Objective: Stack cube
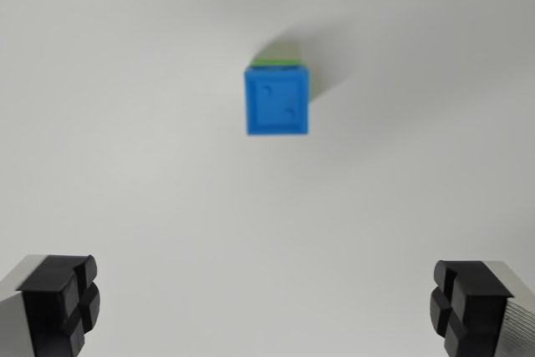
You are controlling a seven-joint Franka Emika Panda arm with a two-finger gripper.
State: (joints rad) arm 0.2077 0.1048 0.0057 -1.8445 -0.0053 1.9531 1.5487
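Resting atop green cube [278,59], seemingly, blue cube [277,100] well beyond wide-apart, empty gripper [267,307].

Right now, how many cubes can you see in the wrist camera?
2: a blue cube on top, upper middle of the view, and a green cube under it, only its far edge showing. More could lie outside the frame.

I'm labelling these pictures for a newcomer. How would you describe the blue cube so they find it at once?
Start from the plain white table that fills the wrist view. A little above the middle sits a small stack, and the blue cube is its top block. It hides nearly all of the green cube beneath, of which only a thin strip shows at the upper edge.
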